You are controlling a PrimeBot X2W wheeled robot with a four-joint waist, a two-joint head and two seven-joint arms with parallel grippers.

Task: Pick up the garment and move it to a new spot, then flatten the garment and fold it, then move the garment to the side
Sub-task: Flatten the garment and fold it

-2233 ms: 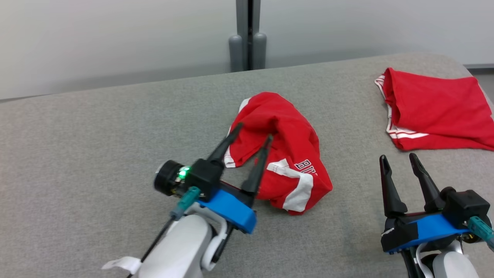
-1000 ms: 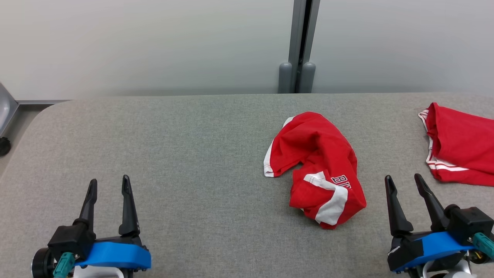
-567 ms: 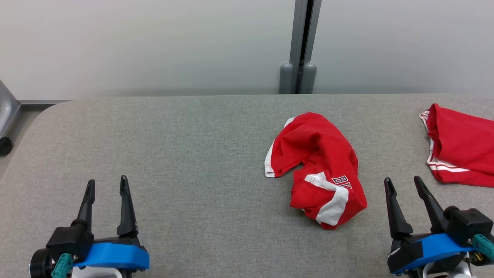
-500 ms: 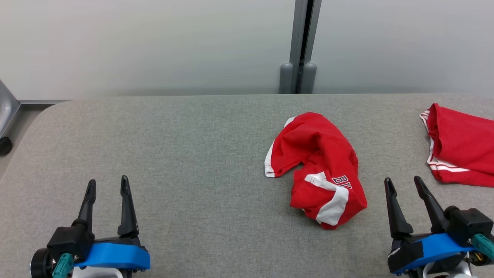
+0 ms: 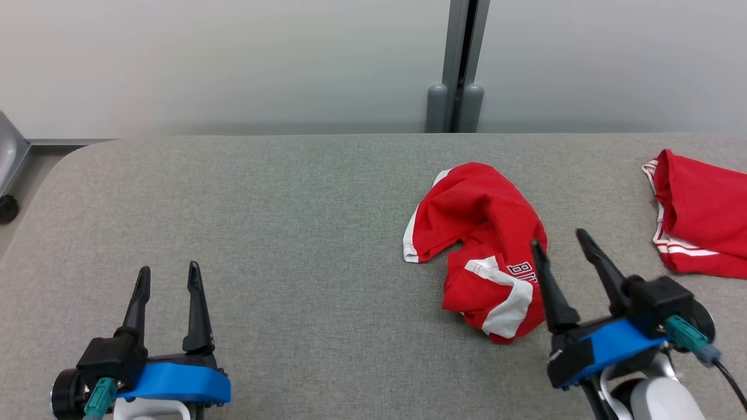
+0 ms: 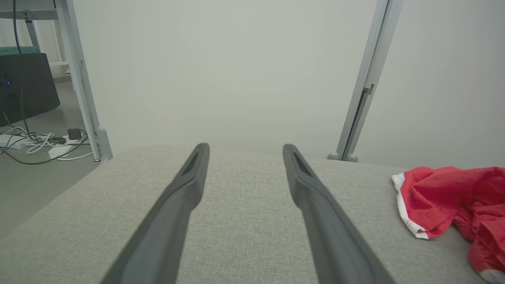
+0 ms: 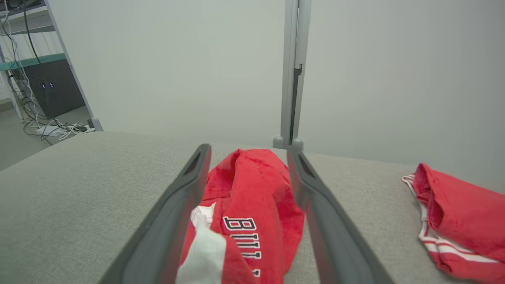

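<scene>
Head view: the crumpled red jersey (image 5: 484,233) lies on the tabletop (image 5: 292,233) just ahead-left of the right hand (image 5: 557,238), which is spread wide and empty; the left hand (image 5: 169,267), likewise spread and empty, is well apart. Right wrist view: the jersey's length runs straight away between that hand's fingers (image 7: 173,213). Left wrist view: the jersey lies far off to the right of that hand.

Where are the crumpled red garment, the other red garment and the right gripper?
crumpled red garment (image 5: 484,221): head view, upper red fold.
other red garment (image 5: 706,216): head view, red middle.
right gripper (image 5: 557,239): head view, between fingertips.
</scene>
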